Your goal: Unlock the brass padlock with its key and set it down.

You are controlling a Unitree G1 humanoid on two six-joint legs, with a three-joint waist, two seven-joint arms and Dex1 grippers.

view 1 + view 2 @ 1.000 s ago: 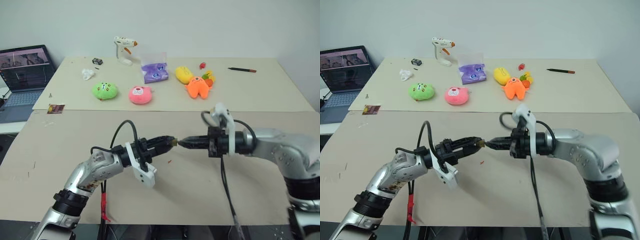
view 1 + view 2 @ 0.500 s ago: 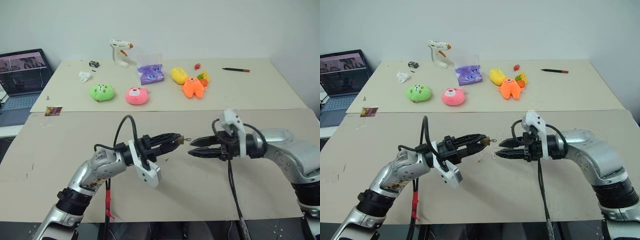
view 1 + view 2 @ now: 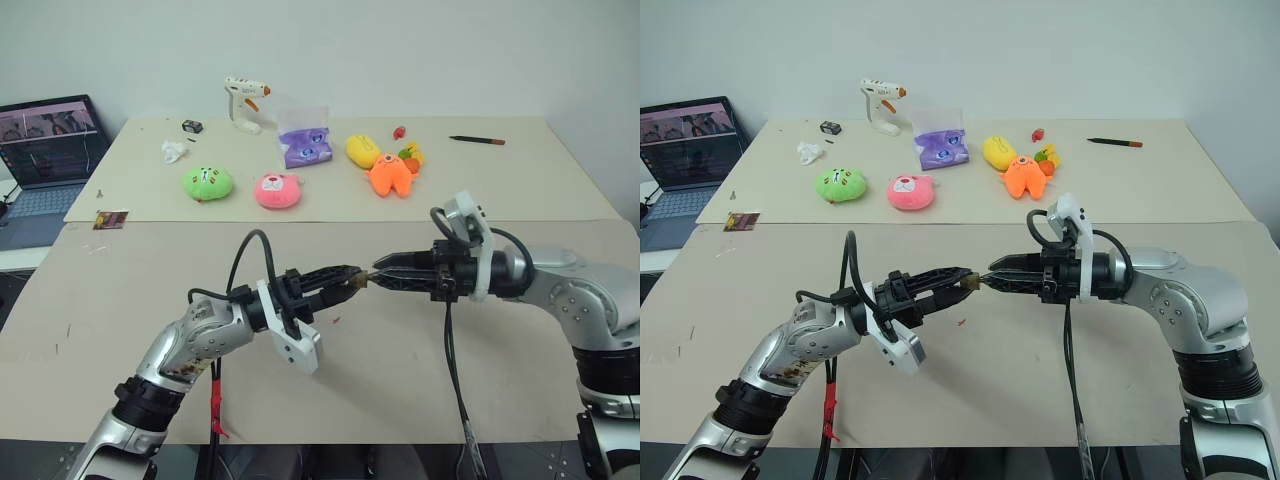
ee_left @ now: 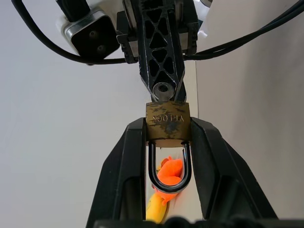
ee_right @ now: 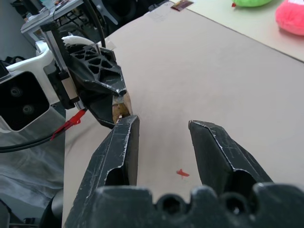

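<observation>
Brass padlock, scuffed, steel U-shackle, clamped in left tool, right tool parted, empty.

- Padlock: sides of body covered by left gripper fingers; shackle bottom in plain view above gripper base.
- Key: can't make it out in head views, too small; spot where it'd be is behind right gripper fingertip.
- Padlock in right wrist view: just a brass sliver, rest behind both grippers' fingers.
- Laptop: cut by frame's left edge.
- Orange toy in left wrist view: seen partly, thru shackle loop.
- Small dark item at far table end: too small to ID.
</observation>
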